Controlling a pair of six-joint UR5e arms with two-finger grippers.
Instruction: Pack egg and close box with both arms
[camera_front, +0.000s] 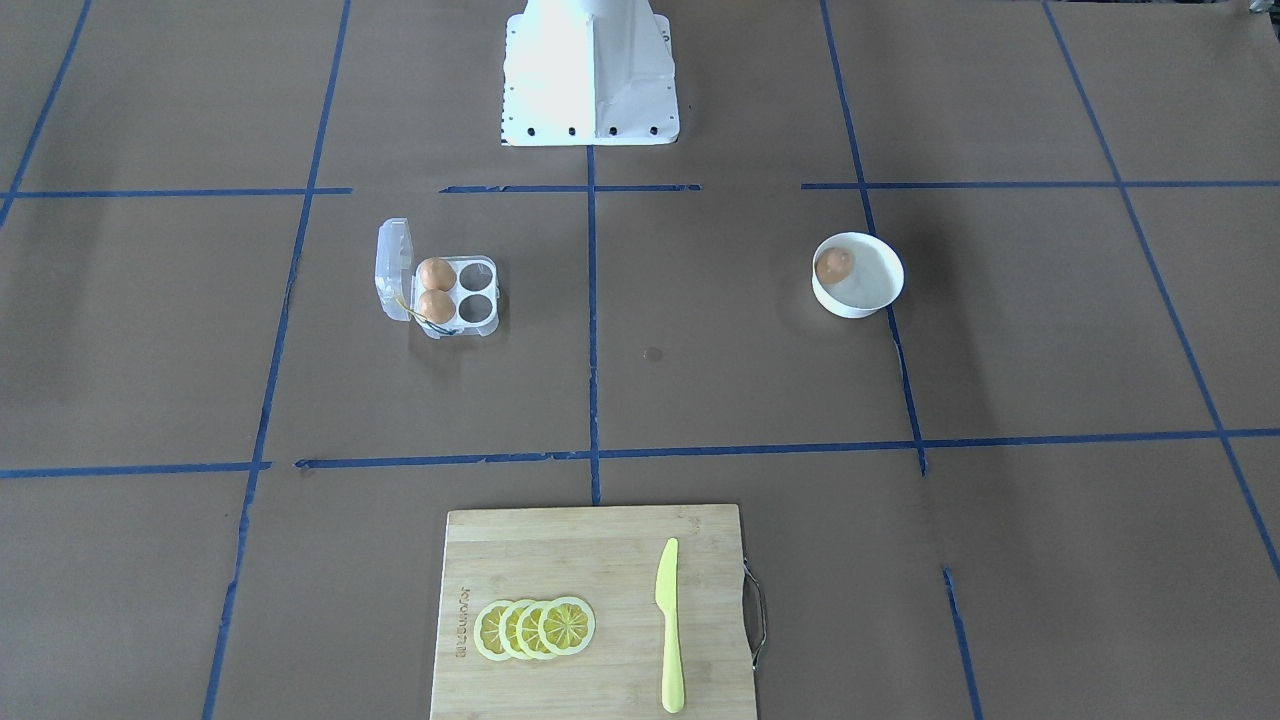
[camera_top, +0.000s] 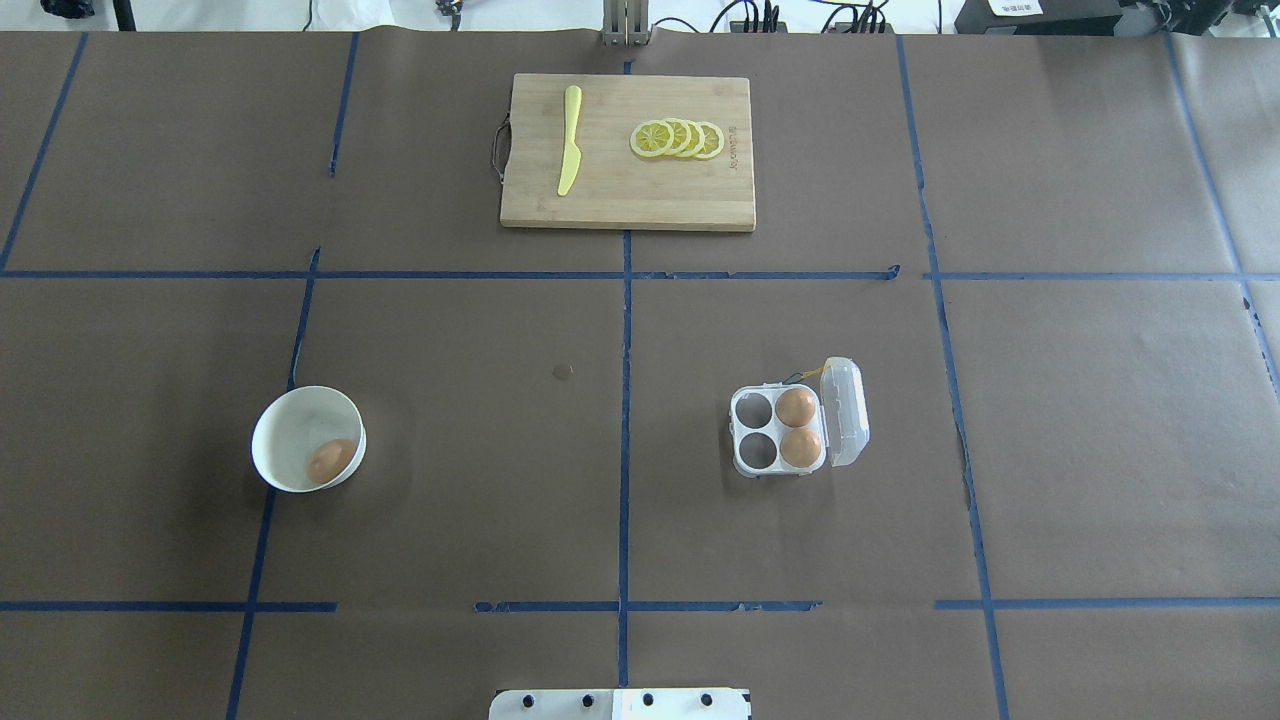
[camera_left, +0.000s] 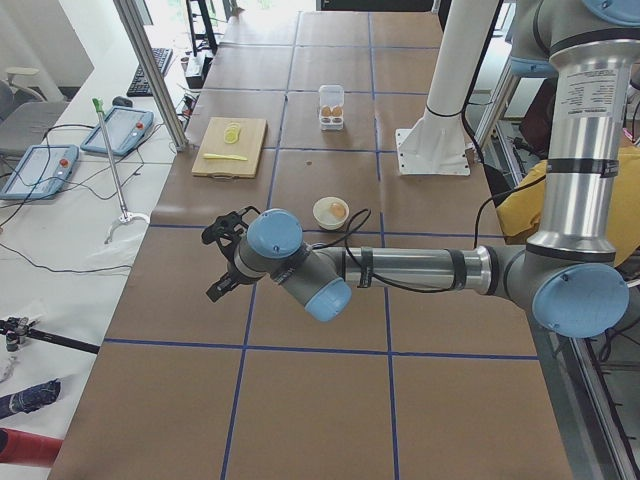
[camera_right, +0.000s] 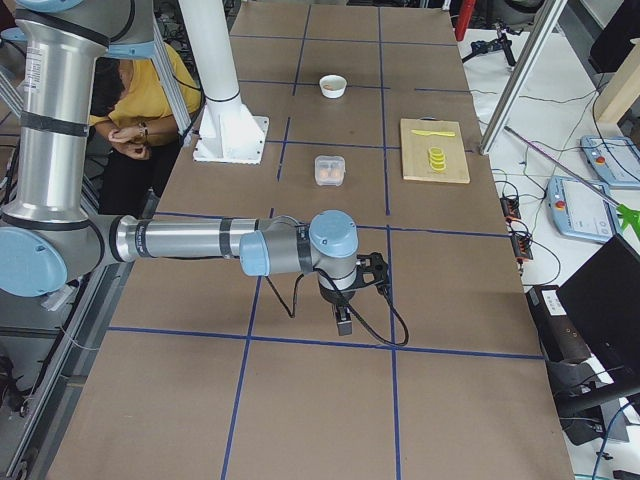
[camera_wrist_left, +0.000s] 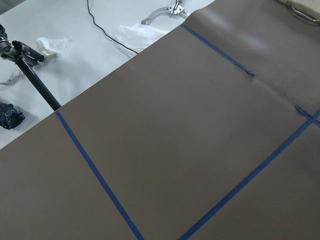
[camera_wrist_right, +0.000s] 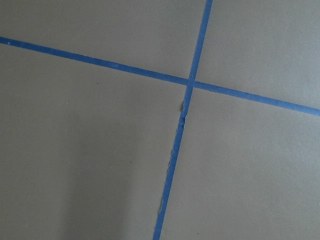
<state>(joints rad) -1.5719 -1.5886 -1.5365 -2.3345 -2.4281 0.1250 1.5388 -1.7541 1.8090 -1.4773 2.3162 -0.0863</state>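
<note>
The left pincer (camera_left: 221, 288) hangs over bare worktop (camera_top: 500, 480) out toward the robot's left end of the table. It shows only in the side view, and it is open. Its own camera sees brown paper, blue tape and some clutter past the table's edge. The right pincer (camera_right: 352, 300) is placed the same way at the opposite end (again in a side view only, and also open), and nothing can be seen held in either.

Inward from the left pincer, toward the middle of the table, stands the white bowl (camera_top: 290, 400). The egg (camera_top: 328, 461) lies on its side in it, resting against the wall nearest the robot. This is on the robot's left half, so the left arm is judged the nearer one for the pick.

The box (camera_top: 780, 430) sits well apart from the bowl, on the right half and nearer the right pincer. Its lid (camera_top: 845, 410) is swung open on the outer side, away from the bowl. Two more eggs (camera_top: 797, 407) fill the cups next to the lid. The empty cups (camera_top: 753, 409) face the bowl's side, so a carry from the left would meet them first.
</note>
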